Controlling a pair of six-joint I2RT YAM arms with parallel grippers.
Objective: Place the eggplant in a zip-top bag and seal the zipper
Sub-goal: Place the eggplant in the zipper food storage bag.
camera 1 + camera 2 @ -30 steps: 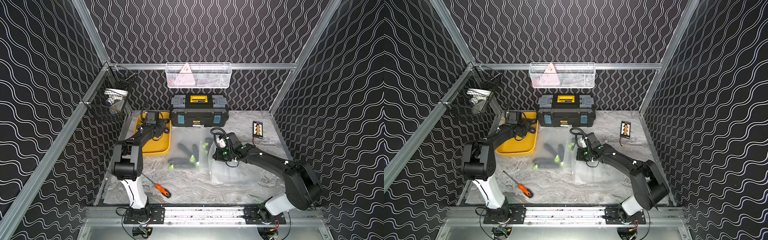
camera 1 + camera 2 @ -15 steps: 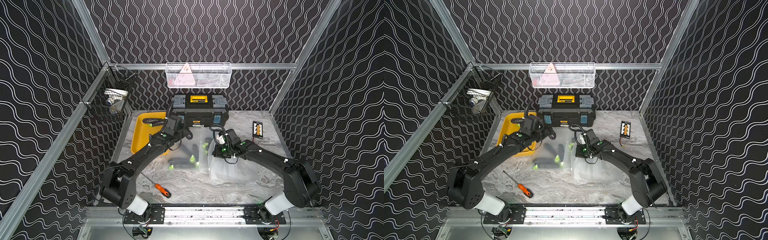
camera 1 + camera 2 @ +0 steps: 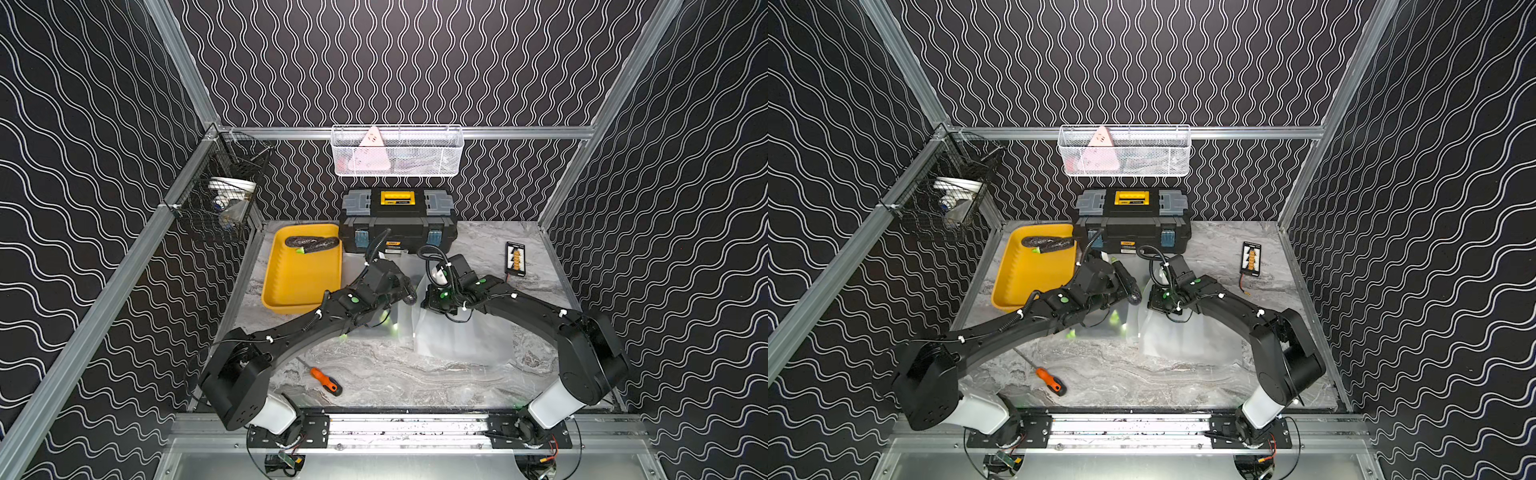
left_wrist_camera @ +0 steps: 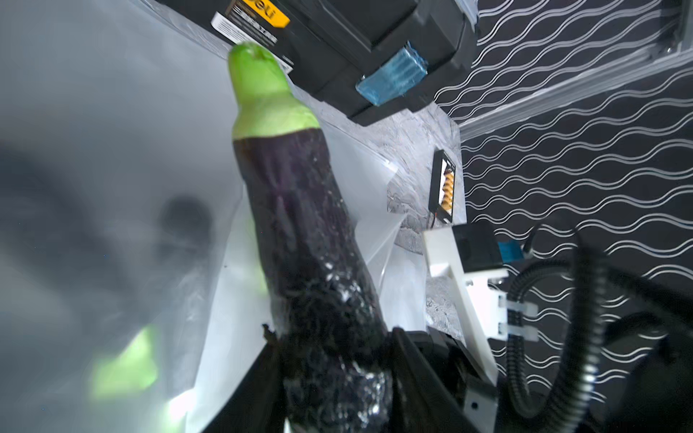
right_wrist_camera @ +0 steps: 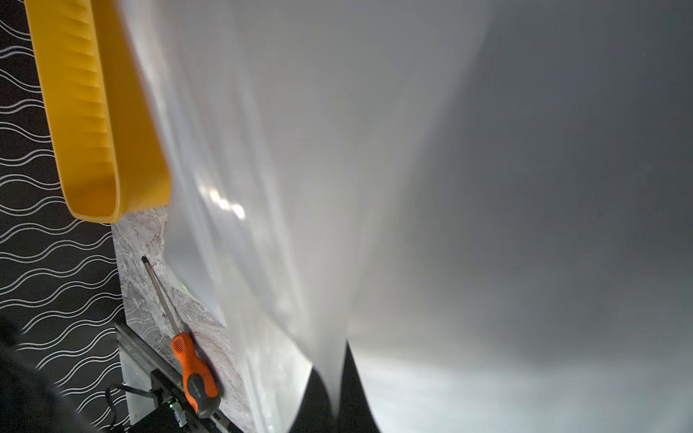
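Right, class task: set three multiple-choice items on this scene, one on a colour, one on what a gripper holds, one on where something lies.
1. What colour is the tray?
A blue; B yellow; C white.

2. What does the left gripper hold?
A nothing; B a sponge; C the eggplant.

3. Where does the screwdriver lie?
A on the table, near its front edge; B in the tray; C in the left gripper.

Answers:
1. B, since the tray is plainly yellow in both top views.
2. C, since the left wrist view shows the purple eggplant clamped in the gripper with its green stem end pointing away.
3. A, since its orange handle rests on bare marbled table, apart from the tray and both arms.
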